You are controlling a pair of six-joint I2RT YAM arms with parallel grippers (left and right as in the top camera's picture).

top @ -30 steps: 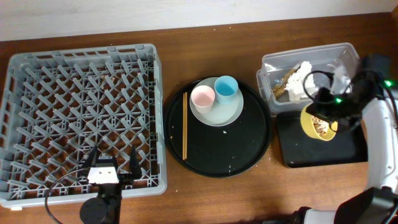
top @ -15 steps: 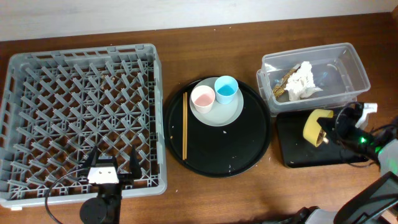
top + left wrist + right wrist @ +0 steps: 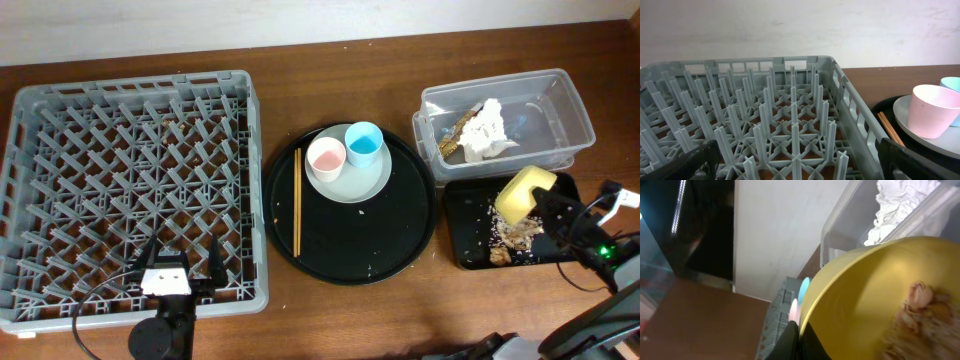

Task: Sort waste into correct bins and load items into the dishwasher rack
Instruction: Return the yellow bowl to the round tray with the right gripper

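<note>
My right gripper (image 3: 543, 203) is shut on the rim of the yellow bowl (image 3: 522, 193), which hangs tipped on its side over the shallow black tray (image 3: 468, 250). Beige food scraps (image 3: 510, 238) lie on that tray, and more cling inside the bowl (image 3: 875, 295) as crumbs (image 3: 920, 315). The clear tub (image 3: 560, 110) holds the white napkin (image 3: 488, 130) and brown-gold wrapper (image 3: 456, 135). The pink cup (image 3: 326, 155) and blue cup (image 3: 363, 143) stand on the pale plate (image 3: 352, 182), beside the chopsticks (image 3: 297, 200). My left gripper (image 3: 180, 262) is open over the grey rack's (image 3: 130, 180) front edge.
The plate, cups and chopsticks rest on a large round black tray (image 3: 400, 240) in the middle. In the left wrist view the rack's pegs (image 3: 790, 115) fill the foreground, with the pink cup (image 3: 932, 110) to the right. Bare wooden table surrounds everything.
My right arm held the yellow bowl over the black tray and tipped it; scraps now lie on the tray. The left arm stayed still.
</note>
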